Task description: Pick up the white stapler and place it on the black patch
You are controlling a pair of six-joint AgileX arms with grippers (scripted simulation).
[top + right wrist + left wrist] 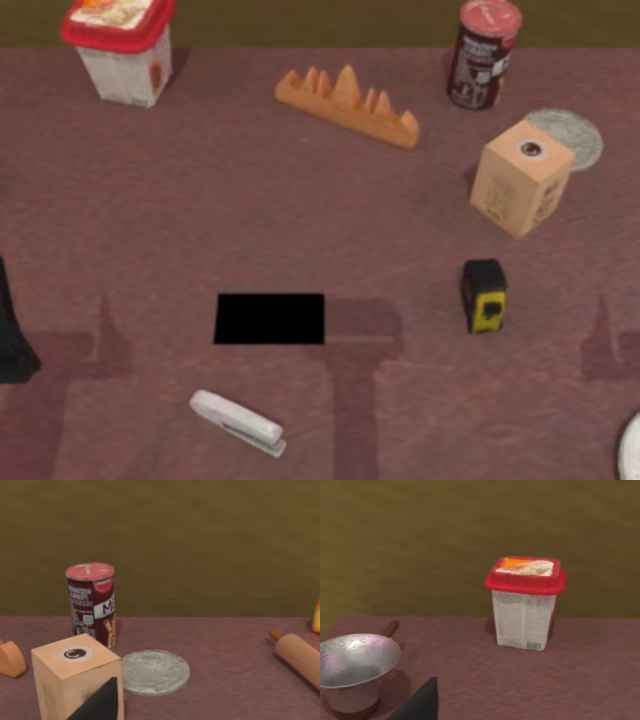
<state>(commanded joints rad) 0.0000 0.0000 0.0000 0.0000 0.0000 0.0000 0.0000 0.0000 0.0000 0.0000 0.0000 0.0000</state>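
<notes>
The white stapler (238,422) lies slantwise on the tabletop (300,220), just below the black patch (269,318). We judge it light, rigid and smooth; grasp across its narrow middle. Our fingers' state cannot be told.

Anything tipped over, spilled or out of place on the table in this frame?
Nothing stands out. The white stapler lies flat and diagonal just below the black patch, off it, untouched. The red-lidded tub, the can and the tan box stand upright. No spill or damage shows.
</notes>
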